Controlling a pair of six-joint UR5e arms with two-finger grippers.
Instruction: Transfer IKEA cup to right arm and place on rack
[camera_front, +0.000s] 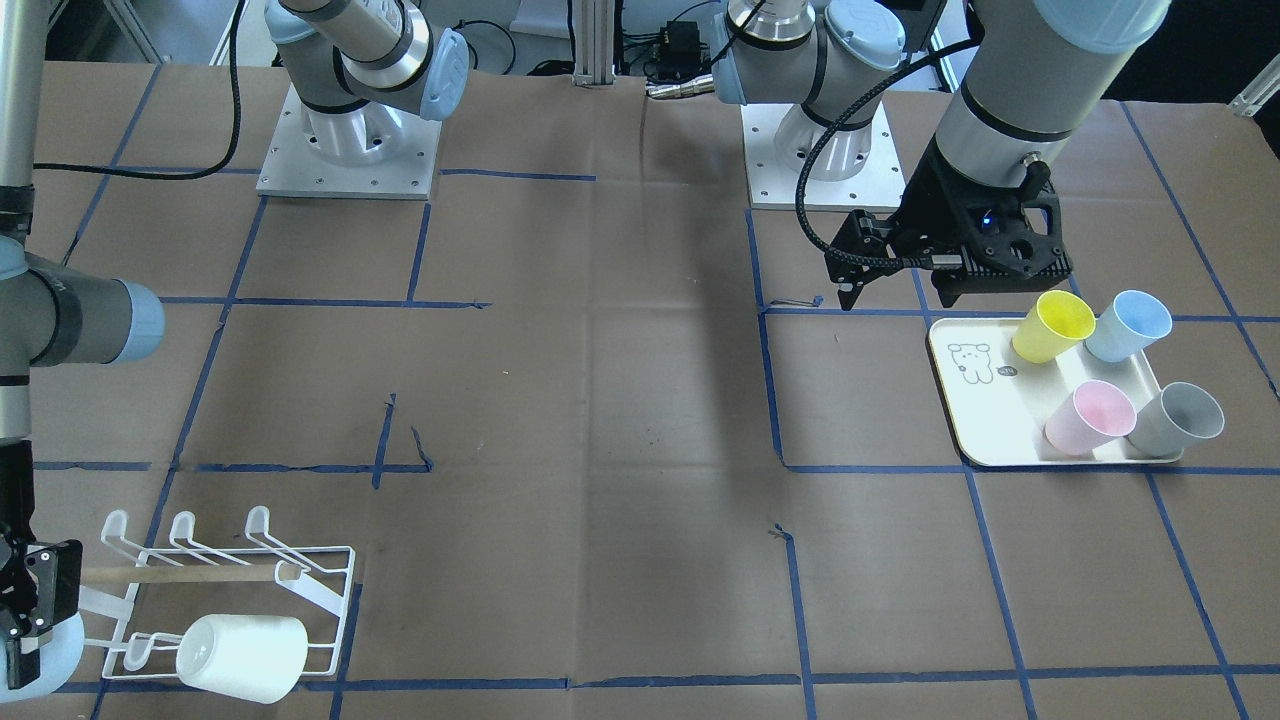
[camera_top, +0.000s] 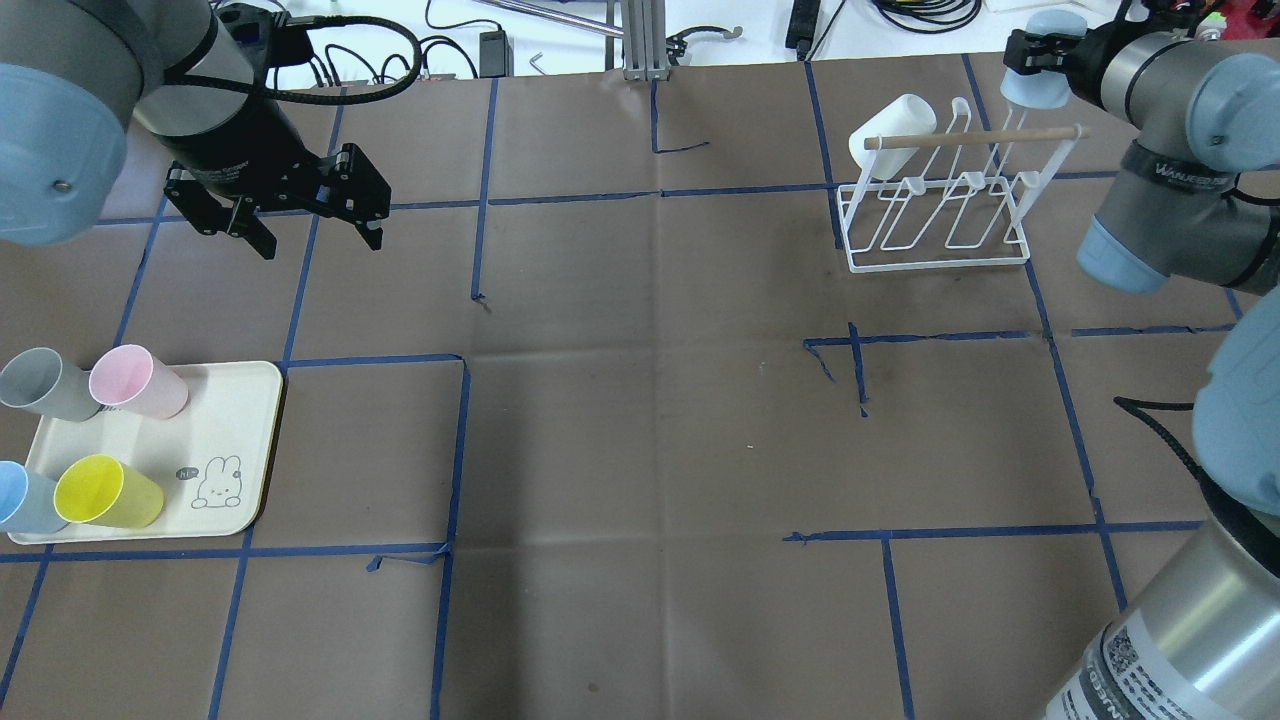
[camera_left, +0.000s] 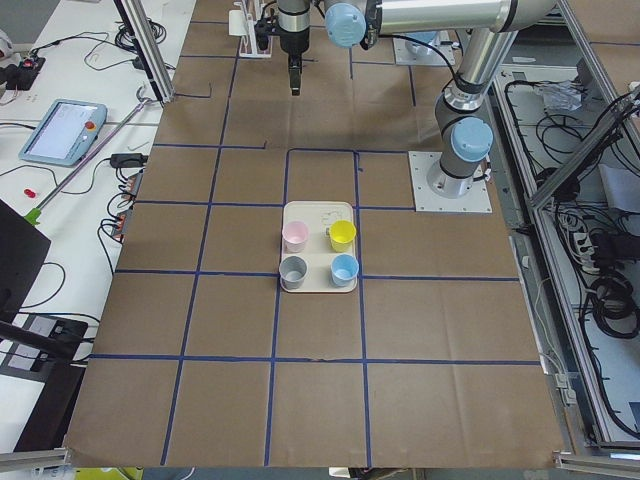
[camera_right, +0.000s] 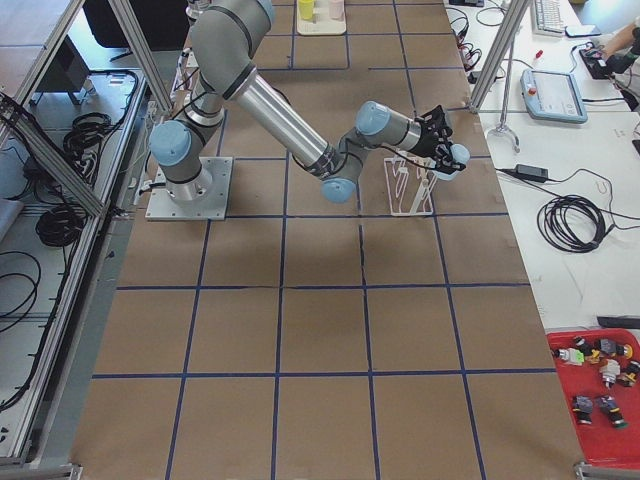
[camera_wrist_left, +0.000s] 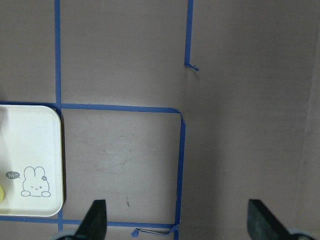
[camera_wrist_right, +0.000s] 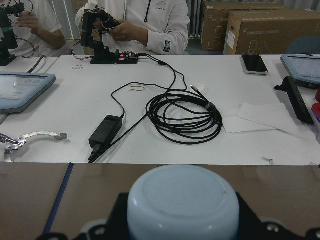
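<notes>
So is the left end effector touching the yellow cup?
Apart. The overhead view shows the left end effector over bare table, a wide gap from the yellow cup.

**Right wrist view:** the base of the IKEA cup (camera_wrist_right: 182, 205) fills the bottom edge and is cut off by it. It hides the fingers of the right gripper (camera_top: 1040, 52); only black fragments show beside it.

**Front-facing view:** the left edge cuts off this gripper and cup. A white cup (camera_front: 240, 655) covers part of the lower prong row of the rack (camera_front: 180, 574).

**Left wrist view:** only the two tips of the left gripper (camera_wrist_left: 180, 222) show at the bottom edge. The tray (camera_wrist_left: 35, 150) is cut off at the left.

**Overhead view:** the blue cup (camera_top: 20, 497) lies partly out of frame.

**Right side view:** the tray is tiny and is cut by the top edge.
</notes>
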